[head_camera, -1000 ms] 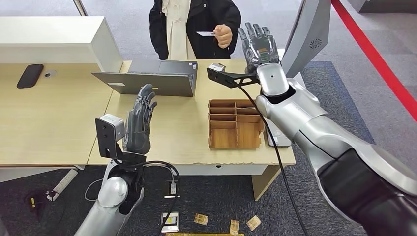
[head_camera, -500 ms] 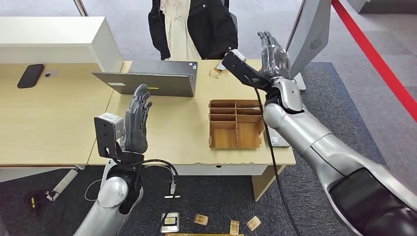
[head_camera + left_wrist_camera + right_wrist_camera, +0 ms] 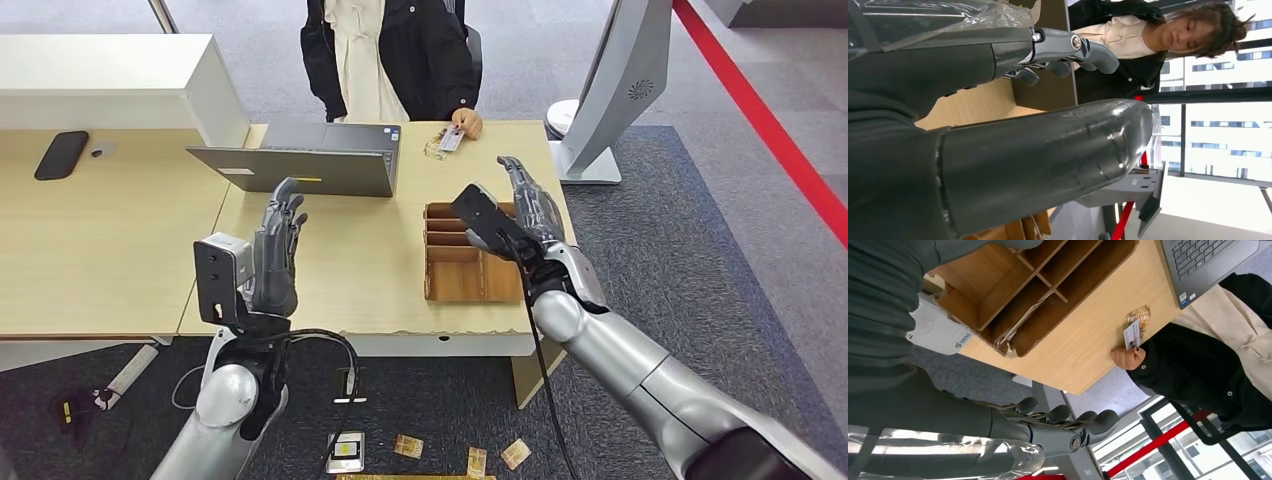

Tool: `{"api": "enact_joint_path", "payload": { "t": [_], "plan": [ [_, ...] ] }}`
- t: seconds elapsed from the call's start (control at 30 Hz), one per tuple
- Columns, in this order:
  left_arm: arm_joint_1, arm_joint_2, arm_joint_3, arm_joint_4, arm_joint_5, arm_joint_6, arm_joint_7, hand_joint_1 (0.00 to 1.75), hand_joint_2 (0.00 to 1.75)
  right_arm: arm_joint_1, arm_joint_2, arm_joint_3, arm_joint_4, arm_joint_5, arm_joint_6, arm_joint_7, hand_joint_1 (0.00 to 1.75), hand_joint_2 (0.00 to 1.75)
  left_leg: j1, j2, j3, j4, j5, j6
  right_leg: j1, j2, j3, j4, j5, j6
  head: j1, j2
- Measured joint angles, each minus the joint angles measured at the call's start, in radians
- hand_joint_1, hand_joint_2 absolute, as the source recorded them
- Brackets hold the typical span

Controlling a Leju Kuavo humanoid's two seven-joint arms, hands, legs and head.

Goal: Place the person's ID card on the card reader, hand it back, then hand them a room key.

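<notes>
While the person's hand [image 3: 466,122] rests the ID card [image 3: 452,139] on the table [image 3: 360,250], both robot hands, left hand [image 3: 277,250] and right hand [image 3: 530,208], hover empty, fingers apart; the card, probably thin, stiff and slippery, suits an edge pinch.

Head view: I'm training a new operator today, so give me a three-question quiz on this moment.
1. True or false: the right hand holds the ID card.
2. Who holds the card? A) the person B) left hand C) nobody
3. Fill in: the right hand hovers over the wooden ____.

Key: 1 false; 2 A; 3 tray.
</notes>
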Motion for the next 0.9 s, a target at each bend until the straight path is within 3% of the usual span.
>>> {"api": "enact_joint_path", "payload": {
  "t": [0.43,0.9],
  "plan": [
    [0.006,0.005,0.003,-0.02,-0.017,-0.025,0.021,0.0,0.0,0.055,-0.003,0.017,-0.055,0.037,0.022,-0.008,0.0,1.75,0.0,0.0,0.0,0.0,0.0,0.0,0.0,0.0,0.0,0.0,0.0,0.0,0.0,0.0],
    [-0.015,0.006,-0.002,-0.037,0.023,-0.018,0.043,0.0,0.0,0.031,0.062,0.089,0.068,0.415,0.017,0.024,0.0,1.75,0.0,0.0,-0.001,0.0,0.0,0.0,0.0,0.0,0.0,0.0,0.0,0.0,0.0,0.0]
  ]
}}
